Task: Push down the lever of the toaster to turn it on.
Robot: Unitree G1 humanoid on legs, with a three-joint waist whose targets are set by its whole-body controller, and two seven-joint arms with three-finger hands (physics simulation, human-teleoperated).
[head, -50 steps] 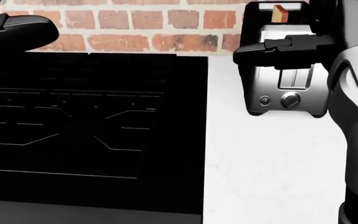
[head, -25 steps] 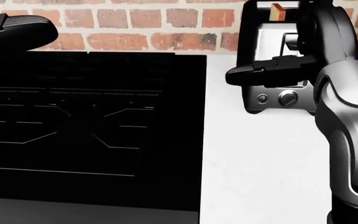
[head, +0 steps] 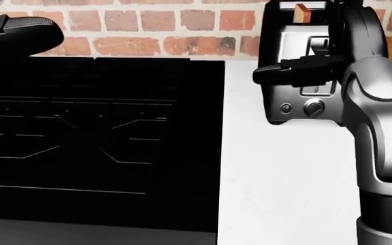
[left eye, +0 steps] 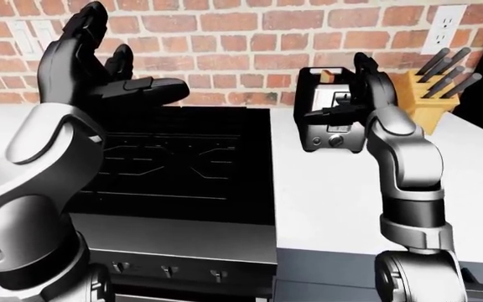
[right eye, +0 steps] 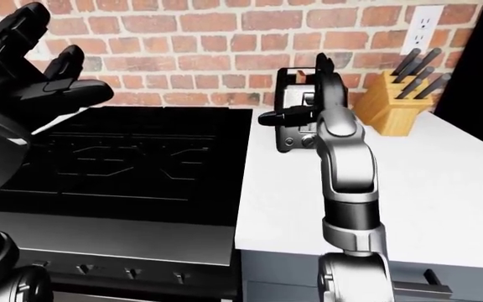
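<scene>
A black and silver toaster (head: 298, 97) stands on the white counter against the brick wall, with a slice of toast (head: 306, 12) sticking out of its top. My right hand (left eye: 342, 94) is open and held upright right at the toaster's face, its thumb (head: 278, 72) pointing left across it. The lever slot (head: 317, 46) shows partly behind the fingers; I cannot tell whether the hand touches the lever. Two knobs (head: 313, 108) show below the hand. My left hand (left eye: 99, 69) is raised open over the stove, far from the toaster.
A black stovetop (left eye: 182, 157) fills the left of the counter. A wooden knife block (left eye: 426, 104) stands to the right of the toaster, under a wall outlet (left eye: 443, 25). White counter (left eye: 333, 201) stretches below the toaster.
My right hand dropped down the toaster's face between one second and half a second ago, then came up a little. The left hand has not moved.
</scene>
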